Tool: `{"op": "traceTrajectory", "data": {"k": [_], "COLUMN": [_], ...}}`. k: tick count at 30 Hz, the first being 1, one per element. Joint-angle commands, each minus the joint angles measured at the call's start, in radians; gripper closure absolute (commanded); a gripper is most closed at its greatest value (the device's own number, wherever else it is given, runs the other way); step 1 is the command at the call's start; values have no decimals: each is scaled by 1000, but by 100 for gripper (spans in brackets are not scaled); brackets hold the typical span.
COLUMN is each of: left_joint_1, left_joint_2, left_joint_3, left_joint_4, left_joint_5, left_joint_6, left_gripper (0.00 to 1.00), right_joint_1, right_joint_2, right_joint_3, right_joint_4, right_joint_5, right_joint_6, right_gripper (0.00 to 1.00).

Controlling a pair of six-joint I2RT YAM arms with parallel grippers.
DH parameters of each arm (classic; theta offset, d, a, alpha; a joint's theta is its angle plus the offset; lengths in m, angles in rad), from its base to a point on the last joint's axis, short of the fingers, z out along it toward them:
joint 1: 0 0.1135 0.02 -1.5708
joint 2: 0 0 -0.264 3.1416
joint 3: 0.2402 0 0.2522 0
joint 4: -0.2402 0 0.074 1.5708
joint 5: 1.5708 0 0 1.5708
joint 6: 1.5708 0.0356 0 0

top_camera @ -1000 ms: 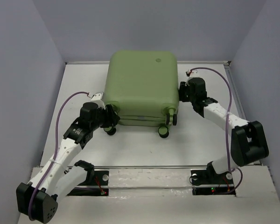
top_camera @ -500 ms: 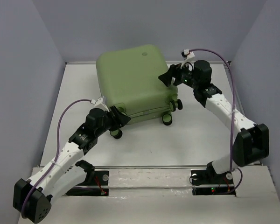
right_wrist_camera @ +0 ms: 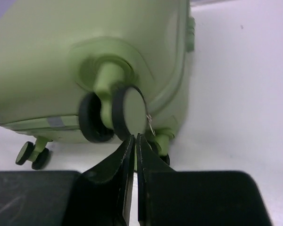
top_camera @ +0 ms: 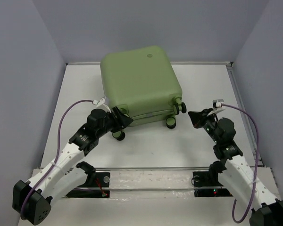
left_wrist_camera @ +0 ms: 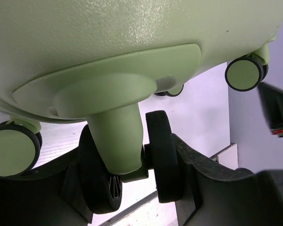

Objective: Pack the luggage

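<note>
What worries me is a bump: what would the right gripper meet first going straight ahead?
Probably the green-and-black caster wheel at a corner of the pale sage-green hard-shell suitcase: the shut right gripper points right at it, tips close, though the gap is hard to judge.

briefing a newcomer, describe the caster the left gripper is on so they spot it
Find the sage-green luggage lying closed on the table. Follow its near edge to the left corner: of two there, it is the caster clasped between the left gripper's fingers, while its neighbour and the right-hand pair stand free.

Left jaws half-spread, right jaws pressed together.
</note>
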Motion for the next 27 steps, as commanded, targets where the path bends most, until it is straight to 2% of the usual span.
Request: {"op": "traceTrajectory", "data": {"k": [1, 3, 4, 5, 6, 8, 10, 12, 15, 21, 26, 27], "left_joint_1": [-32, -30, -30, -29, -30, -27, -27, -26, -24, -23, -21, -21], "left_joint_2": [-49, -47, -44, -43, -40, -32, -33, -35, -35, -41, -43, -44], "left_joint_3": [167, 170, 173, 172, 170, 167, 158, 150, 146, 137, 135, 134], "left_joint_4": [307, 313, 314, 319, 325, 328, 330, 331, 325, 316, 304, 302], "left_joint_5": [119, 114, 116, 120, 131, 139, 145, 148, 152, 159, 159, 154], "left_joint_6": [156, 158, 158, 155, 153, 152, 150, 149, 152, 161, 167, 167], "left_gripper": [94, 94, 94, 94, 94, 94, 94, 94, 94, 94, 94, 94], "right_joint_1": [3, 3, 3, 3, 3, 3, 3, 3, 3, 3, 3, 3], "right_joint_2": [-87, -46, -8, 40, 148, 254, 377, 490, 625, 785, 876, 896], "right_joint_3": [-162, -212, -222, -213, -200, -180, -183, -167, -108, -88, -81, -89], "right_joint_4": [104, 173, 252, 291, 366, 469, 640, 764, 849, 1015, 1179, 1255], "right_joint_5": [106, 78, 21, -12, -43, -102, -103, -98, -136, -129, -170, -164], "right_joint_6": [165, 201, 201, 193, 164, 136, 116, 95, 61, 7, 14, 27], "right_gripper": [83, 77, 68, 62, 59, 54, 52, 51, 50, 51, 59, 60]}}
